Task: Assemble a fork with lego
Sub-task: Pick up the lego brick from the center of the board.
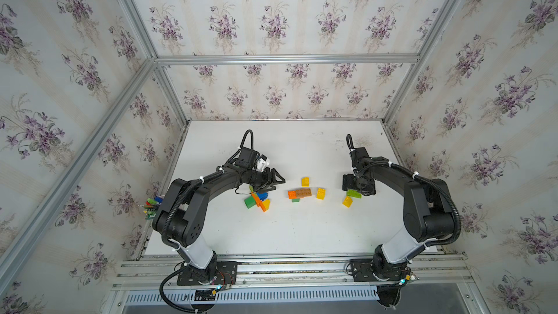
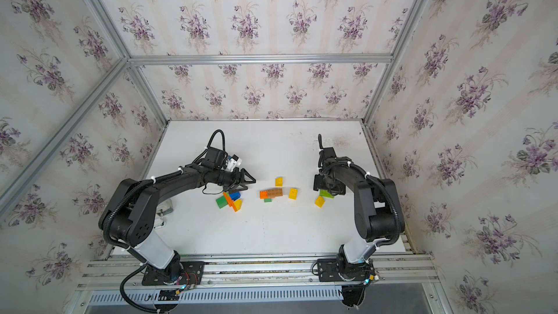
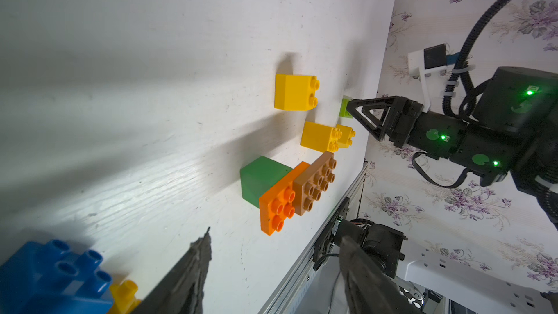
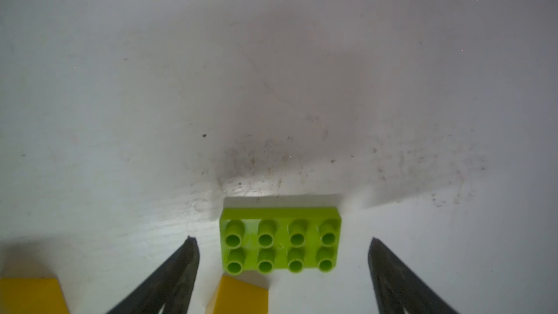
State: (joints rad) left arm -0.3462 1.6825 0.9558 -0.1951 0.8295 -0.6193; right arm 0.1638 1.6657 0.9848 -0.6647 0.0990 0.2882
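Lego bricks lie scattered on the white table point(image 1: 302, 237). A lime oblong brick point(image 4: 280, 240) lies flat, studs up, between the fingertips of my right gripper point(image 4: 282, 238), which is open and not touching it. The same lime brick point(image 1: 354, 193) shows under that gripper point(image 1: 359, 187) in a top view, with a yellow brick point(image 1: 347, 201) beside it. In the middle, an orange brick point(image 1: 292, 194) and a brown brick point(image 1: 304, 193) sit joined, with two yellow bricks point(image 1: 305, 181) point(image 1: 321, 193) nearby. My left gripper point(image 3: 276, 237) is open and empty, above a pile of green, orange, blue and yellow bricks point(image 1: 257, 200).
A bunch of coloured pens point(image 1: 152, 205) sits at the table's left edge behind the left arm. Metal frame rails point(image 1: 287, 262) run along the front, and wallpapered walls close in the back and sides.
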